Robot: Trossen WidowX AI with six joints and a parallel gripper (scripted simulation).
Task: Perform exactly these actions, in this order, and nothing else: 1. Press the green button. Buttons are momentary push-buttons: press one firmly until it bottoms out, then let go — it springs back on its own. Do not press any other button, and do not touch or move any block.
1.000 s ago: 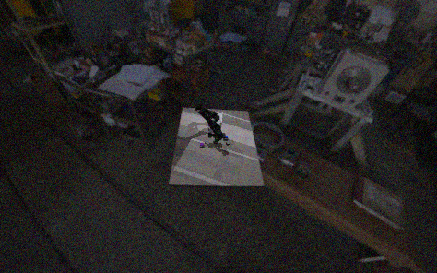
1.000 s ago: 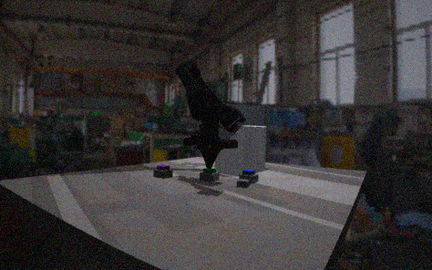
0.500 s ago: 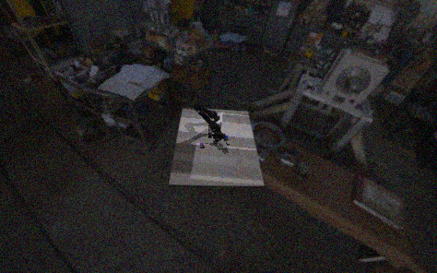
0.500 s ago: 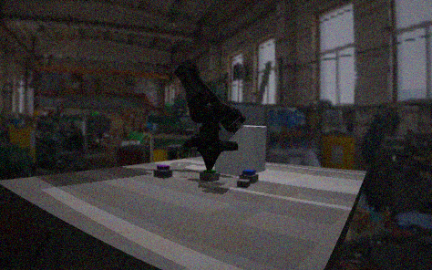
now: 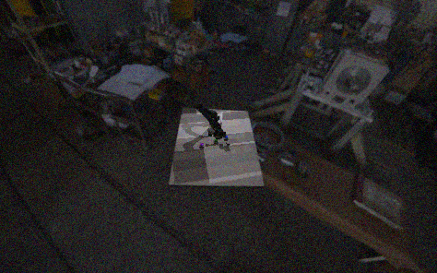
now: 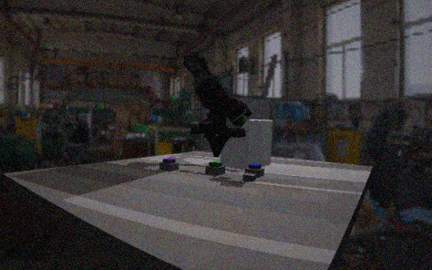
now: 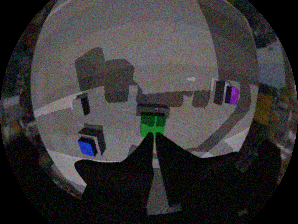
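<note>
The green button (image 6: pixel 215 164) (image 7: pixel 153 123) (image 5: pixel 216 139) sits on a dark base in the middle of the row on the pale table (image 6: pixel 250 214) (image 5: pixel 234 168). A purple button (image 6: pixel 169 161) (image 7: pixel 232 94) (image 5: pixel 201 145) stands on one side of it and a blue button (image 6: pixel 254 167) (image 7: pixel 87 145) (image 5: pixel 226 137) on the other. My gripper (image 6: pixel 217 151) (image 7: pixel 153 135) is shut and empty, its tips pointing down just above the green button. In the wrist view the tips meet right at the button's near edge. I cannot tell whether they touch it.
A small dark block (image 6: pixel 249 177) lies in front of the blue button. A pale grey box (image 6: pixel 252 143) stands behind the arm. Grey shadows show in the wrist view beyond the buttons. The table's edges drop off into a dim workshop.
</note>
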